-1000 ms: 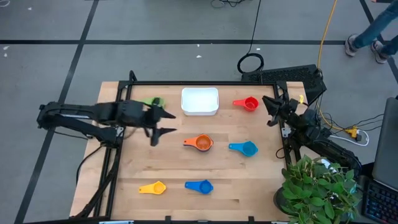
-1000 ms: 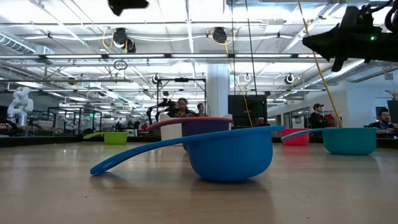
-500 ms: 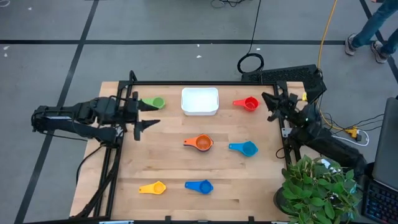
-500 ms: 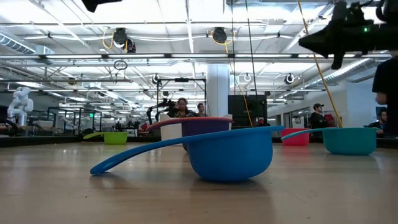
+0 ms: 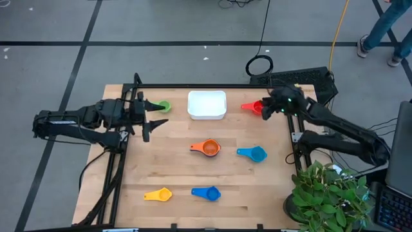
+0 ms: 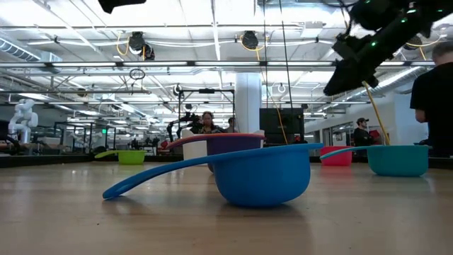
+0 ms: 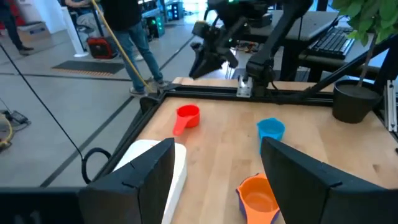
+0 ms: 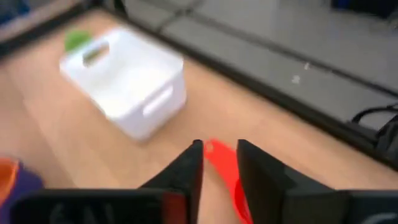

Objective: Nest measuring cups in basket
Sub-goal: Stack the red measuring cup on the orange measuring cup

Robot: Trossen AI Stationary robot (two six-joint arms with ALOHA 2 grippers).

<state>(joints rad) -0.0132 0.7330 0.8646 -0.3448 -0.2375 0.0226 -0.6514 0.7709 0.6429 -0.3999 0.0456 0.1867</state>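
While the right gripper [image 5: 265,109], fingers narrowly apart, hovers over the red cup [image 5: 259,107] at the basket's [image 5: 206,104] 3 o'clock, a misaligned close could skid that cup away; left gripper [image 5: 149,117] open, idle.

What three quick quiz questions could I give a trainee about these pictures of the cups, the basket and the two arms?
1. True or false: the basket holds no cup.
2. Which cup is the right gripper closest to? A green, B red, C yellow.
3. Fill in: the left gripper, fingers open, is near the ___ cup.

Key:
1. True.
2. B, the red cup.
3. Green; the green cup sits left of the basket.
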